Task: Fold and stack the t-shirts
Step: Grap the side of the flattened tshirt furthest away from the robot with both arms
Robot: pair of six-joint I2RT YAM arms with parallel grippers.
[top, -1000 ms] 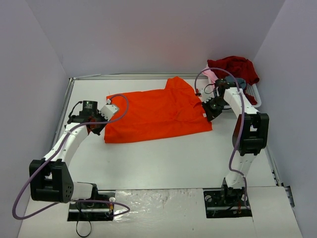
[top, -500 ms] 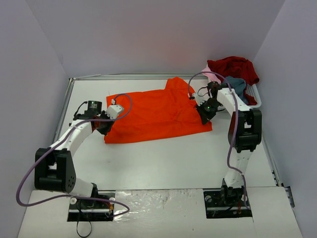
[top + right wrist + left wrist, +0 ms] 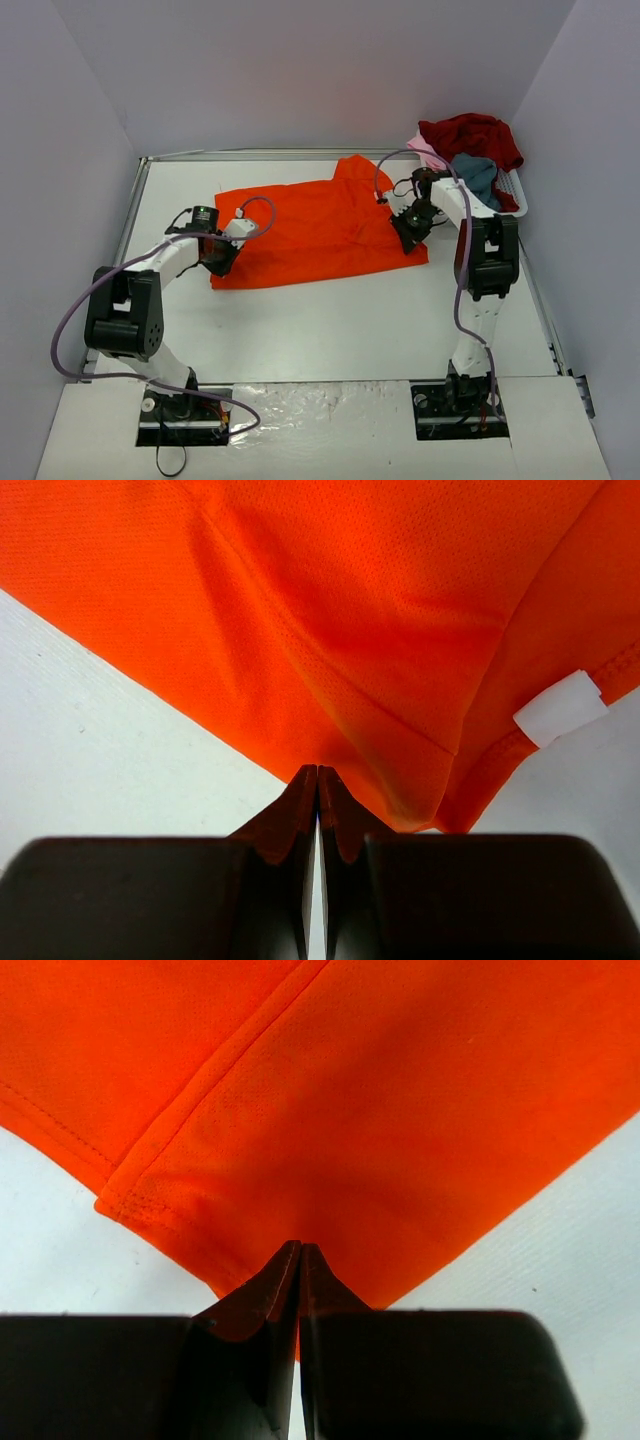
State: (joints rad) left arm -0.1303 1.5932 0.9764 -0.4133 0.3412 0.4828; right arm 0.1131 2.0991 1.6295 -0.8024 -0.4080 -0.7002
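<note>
Orange-red t-shirt (image 3: 320,228) lies spread flat on the table (image 3: 340,310), towards its far half, with its long axis running left to right between my two arms. My left gripper (image 3: 221,256) sits at the near left corner and my right gripper (image 3: 408,228) at the right-hand edge. Each end therefore belongs to the arm on its own side, and neither arm has to cross over.

In the left wrist view my fingers (image 3: 258,1305) are pressed together, with the hemmed corner lying flat beneath their tips and the cloth fanning out ahead. The right wrist view shows the same: fingers (image 3: 350,825) closed above the shirt's edge, a white tag (image 3: 560,708) off to the right of the fingertips.

From both grippers the body of the shirt lies ahead of the fingers and between them. I judge the fold must carry both ends the same way across the short axis, raised together so the span does not sag.

Beyond my right arm, the dark red t-shirt (image 3: 470,135), the grey-blue t-shirt (image 3: 478,172) and the pale pink t-shirt (image 3: 424,148) are heaped in the white basket (image 3: 511,190) at the far right corner.
</note>
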